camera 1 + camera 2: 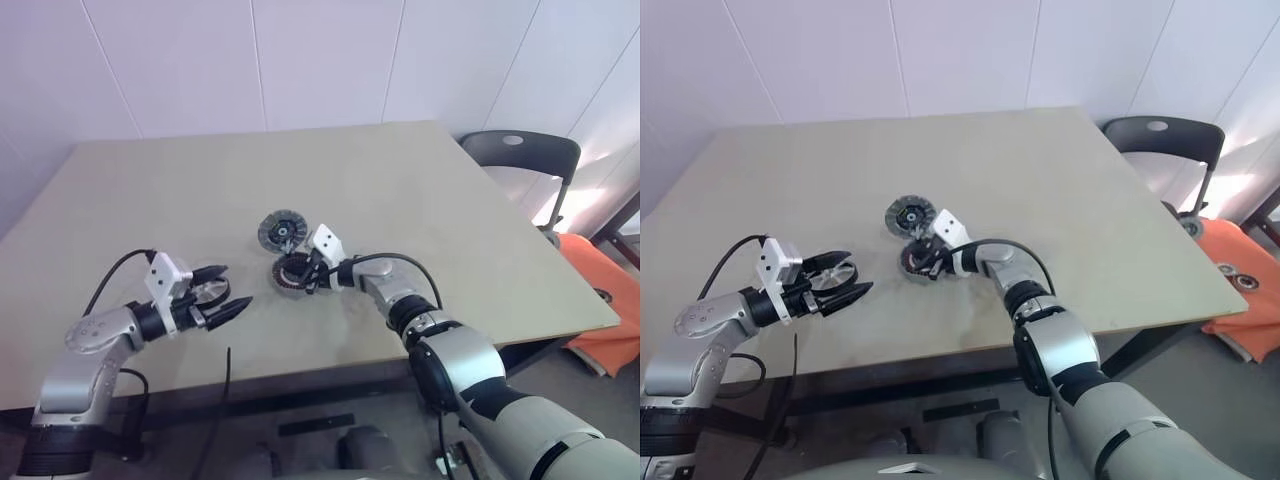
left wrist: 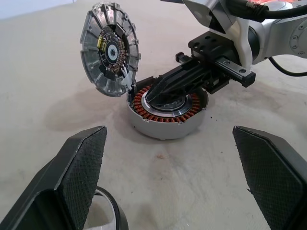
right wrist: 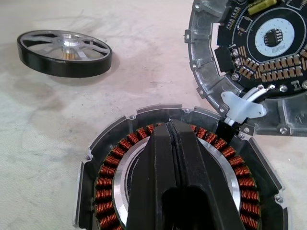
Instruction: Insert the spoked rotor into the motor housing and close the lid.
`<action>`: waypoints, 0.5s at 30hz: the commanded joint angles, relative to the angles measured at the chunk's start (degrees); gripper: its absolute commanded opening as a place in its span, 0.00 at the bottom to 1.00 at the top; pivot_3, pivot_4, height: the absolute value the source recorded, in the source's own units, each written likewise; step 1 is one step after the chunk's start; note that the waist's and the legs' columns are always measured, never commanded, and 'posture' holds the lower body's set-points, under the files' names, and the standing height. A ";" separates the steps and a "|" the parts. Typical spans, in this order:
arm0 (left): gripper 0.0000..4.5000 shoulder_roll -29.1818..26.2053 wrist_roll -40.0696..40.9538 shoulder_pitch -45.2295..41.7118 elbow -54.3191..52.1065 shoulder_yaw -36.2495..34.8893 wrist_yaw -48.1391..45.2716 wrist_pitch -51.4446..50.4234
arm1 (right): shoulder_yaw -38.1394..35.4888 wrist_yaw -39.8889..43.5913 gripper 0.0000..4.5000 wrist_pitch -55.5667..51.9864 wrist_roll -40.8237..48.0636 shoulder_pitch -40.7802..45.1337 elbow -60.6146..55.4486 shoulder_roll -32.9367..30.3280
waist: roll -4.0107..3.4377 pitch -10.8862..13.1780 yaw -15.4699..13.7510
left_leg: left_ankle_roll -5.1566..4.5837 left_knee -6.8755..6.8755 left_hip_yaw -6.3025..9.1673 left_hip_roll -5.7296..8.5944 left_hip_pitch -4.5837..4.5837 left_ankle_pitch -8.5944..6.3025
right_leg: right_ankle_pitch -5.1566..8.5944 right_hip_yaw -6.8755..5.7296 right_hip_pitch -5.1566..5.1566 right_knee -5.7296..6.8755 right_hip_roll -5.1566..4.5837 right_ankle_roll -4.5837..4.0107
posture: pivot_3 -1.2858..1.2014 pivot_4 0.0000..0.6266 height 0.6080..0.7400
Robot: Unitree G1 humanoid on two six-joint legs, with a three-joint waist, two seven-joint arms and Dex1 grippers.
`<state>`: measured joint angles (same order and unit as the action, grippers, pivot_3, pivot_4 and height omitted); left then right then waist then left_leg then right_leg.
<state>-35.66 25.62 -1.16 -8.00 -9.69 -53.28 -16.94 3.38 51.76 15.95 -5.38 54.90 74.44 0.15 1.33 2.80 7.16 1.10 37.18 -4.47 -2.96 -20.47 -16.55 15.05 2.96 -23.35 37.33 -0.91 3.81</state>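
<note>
The motor housing (image 3: 109,178), a round puck with copper-brown windings, sits mid-table. My right gripper (image 3: 171,130) is shut, and its black fingers (image 2: 184,81) reach over the housing's silver centre with nothing held. The lid (image 1: 281,231) stands tilted open at the housing's far edge, joined to it by wires, its circuit side (image 3: 271,36) showing. The spoked rotor (image 3: 64,45), silvery spokes in a black rim, lies flat on the table to the left. My left gripper (image 1: 232,285) hovers open just over the rotor (image 1: 207,292), its pads (image 2: 81,167) wide apart and pointing toward the housing.
The beige table (image 1: 420,200) has bare room behind and to the right of the parts. A dark chair (image 1: 522,155) stands off the far right corner, and an orange object (image 1: 605,300) lies beyond the right edge. Cables run along both arms.
</note>
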 commanded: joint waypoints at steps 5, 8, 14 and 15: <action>1.00 -0.03 0.50 -0.17 -2.49 -0.04 0.63 0.36 | 0.97 -5.68 0.00 0.68 -1.72 -0.47 0.19 0.68 | 0.04 -0.03 0.08 | 0.02 0.01 -0.01 0.00 0.06 0.01 | 0.00 0.00 0.02 0.05 0.00 -0.01 | 0.52 0.00 1.00; 1.00 -0.01 0.54 -0.15 -2.72 -0.02 0.74 0.28 | 1.82 -7.30 0.00 -1.04 -2.90 -1.53 0.81 0.09 | 0.04 -0.05 0.05 | 0.06 0.04 0.00 -0.01 0.11 0.04 | 0.00 0.00 0.05 0.12 0.00 -0.01 | 0.52 0.00 1.00; 1.00 -0.23 0.64 -0.18 -2.94 -0.20 0.74 -0.01 | 2.31 -6.25 0.00 -2.16 -3.28 -2.73 0.63 -0.30 | 0.14 -0.57 -0.04 | 0.08 0.06 0.01 0.00 0.23 0.05 | 0.00 0.00 0.20 0.13 0.00 -0.03 | 0.52 0.00 1.00; 1.00 -0.20 0.61 -0.23 -2.97 -0.13 0.78 -0.03 | 2.19 -5.96 0.00 -2.10 -3.11 -2.72 0.47 -0.25 | 0.18 -0.61 -0.04 | 0.08 0.06 0.02 0.00 0.23 0.05 | 0.00 0.00 0.20 0.13 0.00 -0.03 | 0.52 0.00 1.00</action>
<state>-35.52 25.64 -0.79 -9.11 -9.69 -52.47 -17.12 4.54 45.47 15.63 -7.33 53.59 73.50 0.45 1.51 2.20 7.12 1.18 37.24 -4.45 -2.96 -20.24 -16.50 15.06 2.96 -23.14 37.45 -0.91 3.78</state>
